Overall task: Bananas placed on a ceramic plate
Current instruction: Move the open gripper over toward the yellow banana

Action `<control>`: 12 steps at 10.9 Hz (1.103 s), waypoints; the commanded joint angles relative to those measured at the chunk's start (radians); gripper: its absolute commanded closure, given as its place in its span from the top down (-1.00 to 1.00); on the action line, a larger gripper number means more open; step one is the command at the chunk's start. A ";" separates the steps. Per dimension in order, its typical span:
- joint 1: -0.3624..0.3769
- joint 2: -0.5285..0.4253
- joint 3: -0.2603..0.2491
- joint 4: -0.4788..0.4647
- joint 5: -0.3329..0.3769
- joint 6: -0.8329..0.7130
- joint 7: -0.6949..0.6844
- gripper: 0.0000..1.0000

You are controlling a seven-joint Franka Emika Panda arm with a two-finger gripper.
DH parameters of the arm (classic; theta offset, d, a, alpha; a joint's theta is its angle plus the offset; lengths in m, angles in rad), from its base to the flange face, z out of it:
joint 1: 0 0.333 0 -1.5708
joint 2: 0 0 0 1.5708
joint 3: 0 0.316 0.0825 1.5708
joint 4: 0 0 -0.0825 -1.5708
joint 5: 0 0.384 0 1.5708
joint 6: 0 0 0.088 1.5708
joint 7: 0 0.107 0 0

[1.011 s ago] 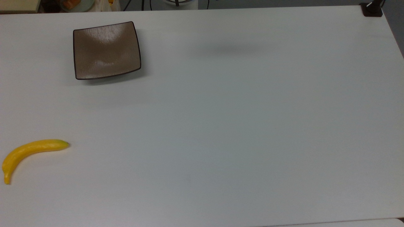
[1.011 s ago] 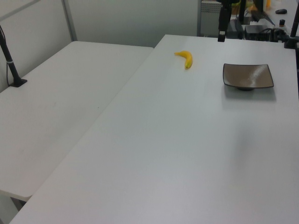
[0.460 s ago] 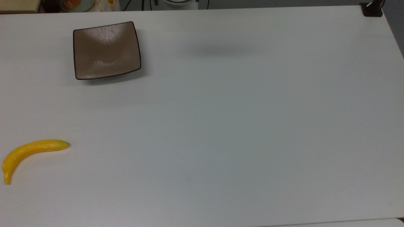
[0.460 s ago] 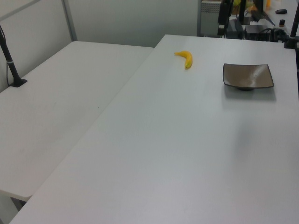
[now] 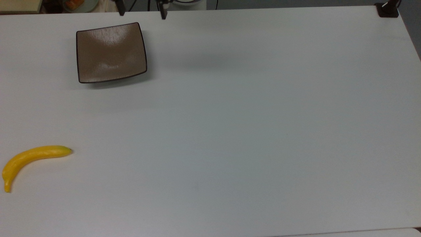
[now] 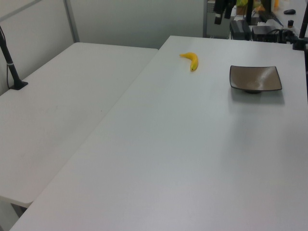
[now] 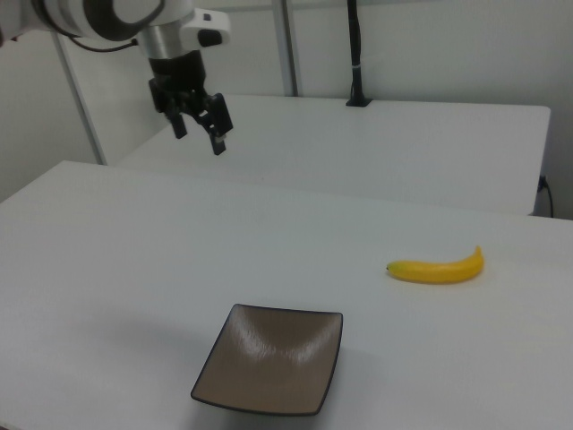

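Nothing done yet: the gripper (image 7: 198,124) hangs high, jaws spread wide and empty. The banana (image 7: 437,268) lies on the white table (image 7: 107,242) well below and far from them, the square brown plate (image 7: 269,369) bare; grasp and transfer remain

Banana (image 5: 31,158) apart from plate (image 5: 110,52)

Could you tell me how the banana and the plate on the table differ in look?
The banana is bright yellow, long and curved; the plate is brown-taupe, square, with a thin dark rim. The banana looks matte and smooth, the plate glossy and faintly streaked. Both lie apart on the white table, untouched by the gripper.
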 commanded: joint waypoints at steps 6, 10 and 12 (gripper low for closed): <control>-0.225 0.316 -0.001 0.278 -0.008 0.157 0.344 1.00; -0.282 0.407 -0.006 0.293 -0.010 0.365 0.355 1.00; -0.309 0.441 -0.007 0.288 -0.018 0.450 0.349 1.00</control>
